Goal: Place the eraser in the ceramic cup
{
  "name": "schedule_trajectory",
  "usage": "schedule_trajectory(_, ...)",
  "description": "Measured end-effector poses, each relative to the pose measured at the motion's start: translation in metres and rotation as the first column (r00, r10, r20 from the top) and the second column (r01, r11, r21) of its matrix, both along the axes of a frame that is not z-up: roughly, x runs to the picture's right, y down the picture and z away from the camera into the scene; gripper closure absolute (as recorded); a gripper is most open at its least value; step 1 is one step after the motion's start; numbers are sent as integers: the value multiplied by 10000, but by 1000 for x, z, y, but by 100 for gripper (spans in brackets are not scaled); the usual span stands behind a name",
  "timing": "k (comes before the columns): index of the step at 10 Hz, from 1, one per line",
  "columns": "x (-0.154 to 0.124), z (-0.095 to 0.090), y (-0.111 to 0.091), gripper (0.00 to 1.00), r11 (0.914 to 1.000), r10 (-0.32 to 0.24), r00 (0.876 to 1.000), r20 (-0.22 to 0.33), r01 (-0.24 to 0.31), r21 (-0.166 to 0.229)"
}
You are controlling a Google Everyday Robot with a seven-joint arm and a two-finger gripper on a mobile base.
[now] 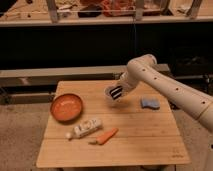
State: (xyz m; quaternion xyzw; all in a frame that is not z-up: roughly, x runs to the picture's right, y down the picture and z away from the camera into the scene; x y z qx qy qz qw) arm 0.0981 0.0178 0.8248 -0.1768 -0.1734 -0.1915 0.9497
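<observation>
My gripper [117, 92] is at the end of the white arm, over the back middle of the wooden table [150, 140]. The eraser [116, 93], a small black block with white stripes, sits at the gripper's tip and looks held there. A whitish rounded shape against the eraser's left side looks like the ceramic cup [108, 93]. The gripper and eraser hide most of it. I cannot tell whether the eraser is above the cup's rim or inside it.
An orange bowl [66, 107] stands at the table's left. A white bottle [86, 128] and a carrot [105, 136] lie in front of it. A wavy light-blue sponge piece [150, 103] lies at the right under the arm.
</observation>
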Motion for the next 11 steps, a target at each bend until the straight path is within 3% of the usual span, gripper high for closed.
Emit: schedule_trajectory(11,-1,9,-1,100,9990,-446,9971,623,449,-34)
